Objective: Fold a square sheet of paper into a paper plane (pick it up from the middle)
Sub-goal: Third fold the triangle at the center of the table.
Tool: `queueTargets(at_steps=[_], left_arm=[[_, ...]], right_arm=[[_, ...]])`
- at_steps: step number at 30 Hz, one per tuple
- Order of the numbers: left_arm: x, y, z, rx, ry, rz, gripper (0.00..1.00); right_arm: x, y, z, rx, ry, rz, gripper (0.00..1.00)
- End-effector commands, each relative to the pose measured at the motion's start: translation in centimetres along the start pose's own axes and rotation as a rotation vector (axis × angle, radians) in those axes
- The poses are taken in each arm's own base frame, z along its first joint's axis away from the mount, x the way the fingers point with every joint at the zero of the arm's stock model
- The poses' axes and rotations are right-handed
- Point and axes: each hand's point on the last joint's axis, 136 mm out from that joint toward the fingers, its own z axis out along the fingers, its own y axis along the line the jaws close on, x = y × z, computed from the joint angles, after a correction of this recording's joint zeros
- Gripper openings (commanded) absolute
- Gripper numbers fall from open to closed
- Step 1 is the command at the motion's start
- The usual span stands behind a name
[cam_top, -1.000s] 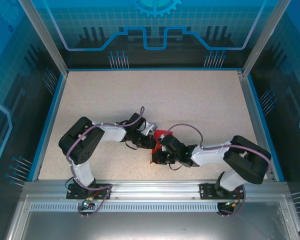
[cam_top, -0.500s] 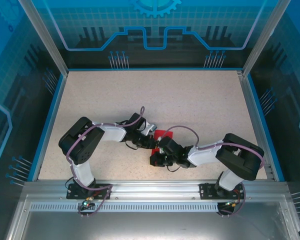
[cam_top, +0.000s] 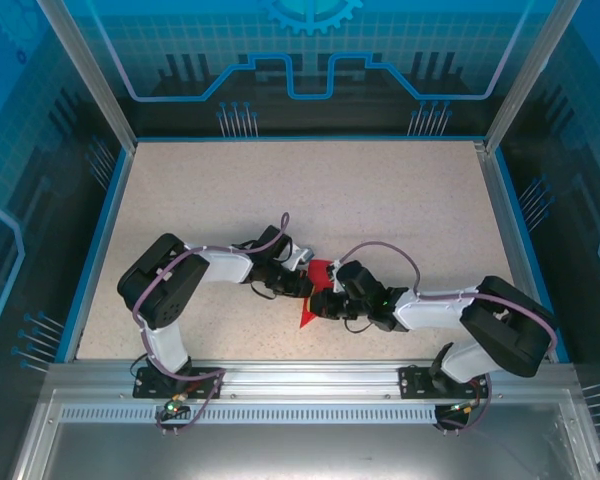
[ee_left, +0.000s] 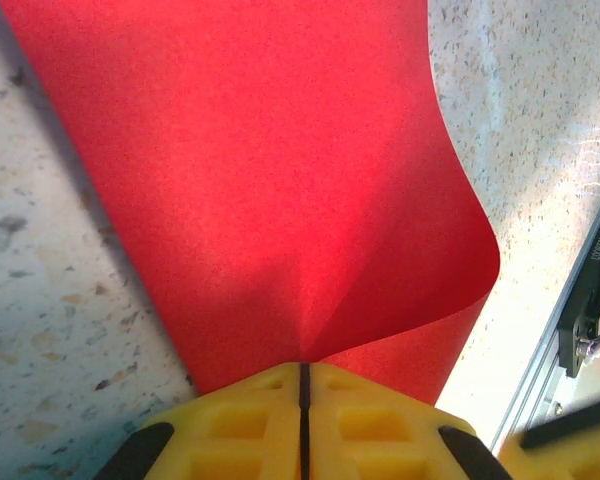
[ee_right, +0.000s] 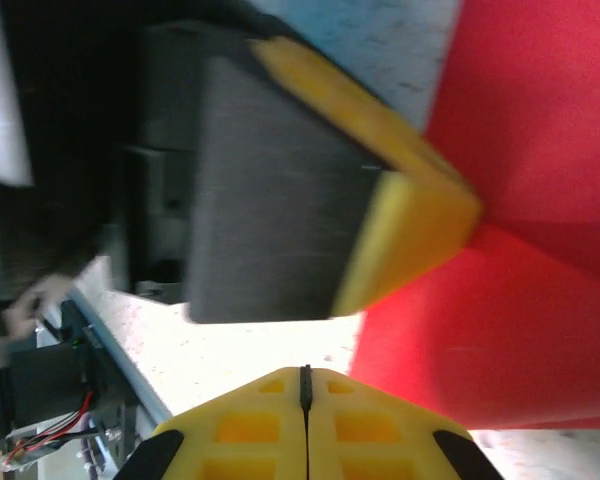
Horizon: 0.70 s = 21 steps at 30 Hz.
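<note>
Swinging its elbow out toward the lower right of the overhead frame, the right arm has shifted in the last second. Its tool [cam_top: 327, 303] has moved up and right, uncovering the lower point of the red paper sheet [cam_top: 307, 312]. The left arm has not moved. The sheet lies just below the centre of the speckled bench [cam_top: 330, 190], between the two tools.

At the left wrist, the left tool [ee_left: 303, 368] is nearly closed on the sheet's near edge, and the paper [ee_left: 280, 180] rises in a soft curl above the bench [ee_left: 40, 300].

At the right wrist, the right tool [ee_right: 304, 372] is pressed shut. The sheet [ee_right: 540, 150] lies just beside its tips, but a grip cannot be made out. A yellow finger of the left tool [ee_right: 410, 220] pinches the paper in the centre of that frame.
</note>
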Motion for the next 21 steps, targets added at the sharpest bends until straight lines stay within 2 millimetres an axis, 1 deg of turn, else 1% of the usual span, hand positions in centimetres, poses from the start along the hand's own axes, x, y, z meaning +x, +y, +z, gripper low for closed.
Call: queueTargets(at_steps=[1, 2, 8, 12, 14, 16, 19, 21], left_arm=[[2.9, 2.6, 1.2, -0.083, 0.096, -0.043, 0.1], [3.0, 2.6, 1.2, -0.085, 0.098, -0.042, 0.1], [3.1, 2.8, 1.2, -0.087, 0.1, -0.042, 0.1], [3.1, 2.9, 1.3, -0.09, 0.105, -0.043, 0.1], [3.1, 2.8, 1.3, -0.09, 0.104, -0.042, 0.1], [3.3, 2.9, 1.3, -0.092, 0.106, -0.044, 0.1], [3.4, 2.9, 1.2, -0.094, 0.108, -0.044, 0.1], [3.4, 2.9, 1.2, -0.095, 0.108, -0.042, 0.1]], right_arm=[[0.6, -0.5, 0.5, -0.014, 0.027, 0.015, 0.05], [0.7, -0.8, 0.7, -0.002, 0.03, 0.021, 0.05], [1.8, -4.3, 1.2, 0.089, 0.047, 0.07, 0.05], [2.3, -5.4, 1.6, 0.118, 0.065, 0.089, 0.05], [2.1, -5.1, 1.5, 0.101, 0.059, 0.091, 0.05], [1.5, -3.9, 1.0, 0.065, 0.05, 0.074, 0.05], [0.1, -2.5, -0.3, 0.035, 0.009, 0.043, 0.06], [-0.6, -2.2, -1.0, 0.023, -0.009, 0.035, 0.06]])
